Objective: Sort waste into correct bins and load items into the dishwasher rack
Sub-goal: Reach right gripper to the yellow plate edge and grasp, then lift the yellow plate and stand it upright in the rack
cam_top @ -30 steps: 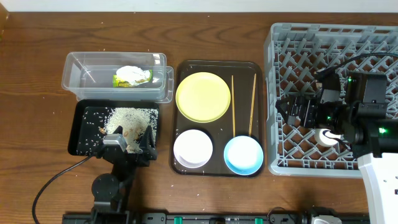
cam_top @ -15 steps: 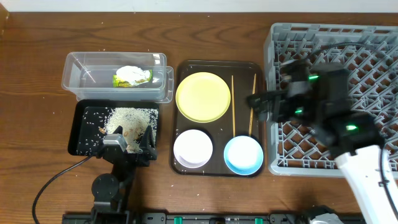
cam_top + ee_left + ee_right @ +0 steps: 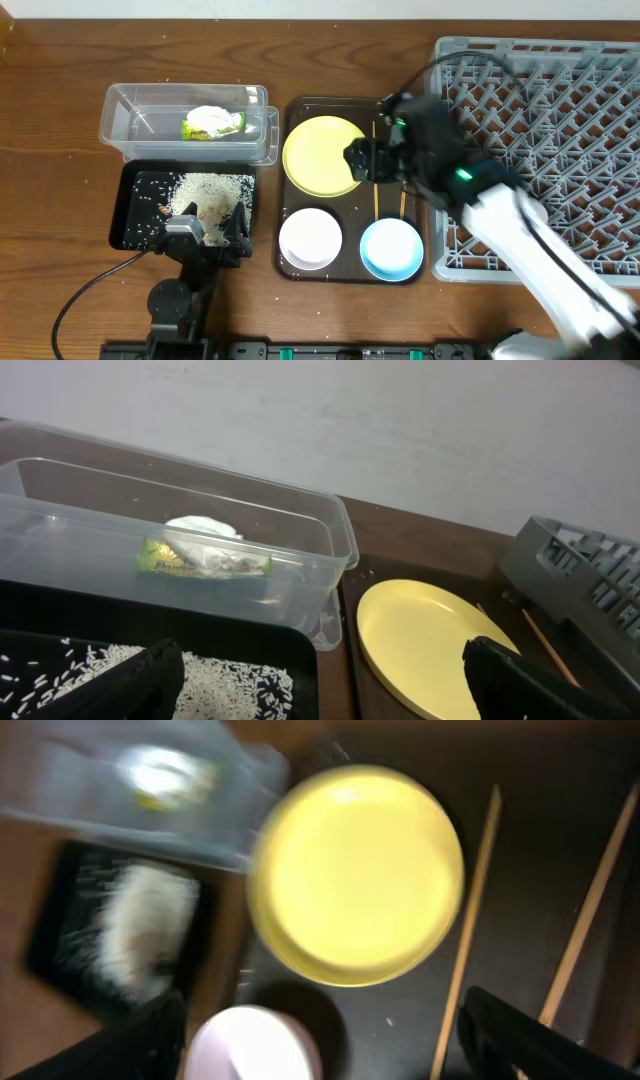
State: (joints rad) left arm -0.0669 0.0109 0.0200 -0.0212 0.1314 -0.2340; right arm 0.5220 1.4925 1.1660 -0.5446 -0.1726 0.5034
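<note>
The yellow plate (image 3: 322,155), white bowl (image 3: 310,238), light blue bowl (image 3: 391,248) and two chopsticks (image 3: 375,205) lie on the dark brown tray (image 3: 295,110). My right gripper (image 3: 362,160) hovers open and empty over the plate's right edge; its wrist view shows the plate (image 3: 355,875), white bowl (image 3: 250,1045) and chopsticks (image 3: 465,940) below its jaws (image 3: 330,1050). The clear tub (image 3: 130,125) holds the wrapper (image 3: 212,124) and white paper (image 3: 208,114). Rice (image 3: 210,187) lies in the black tray-bin (image 3: 130,200). My left gripper (image 3: 212,222) is open at that bin's front edge.
The grey dishwasher rack (image 3: 560,100) stands at the right with a white cup-like item in it; my right arm crosses its front left corner. A few rice grains lie on the wooden table (image 3: 60,150) around the bins. The left wrist view shows the tub (image 3: 320,530) and plate (image 3: 430,640).
My right arm has swung left from above the rack to above the brown tray, by the yellow plate. The left arm has not moved.
</note>
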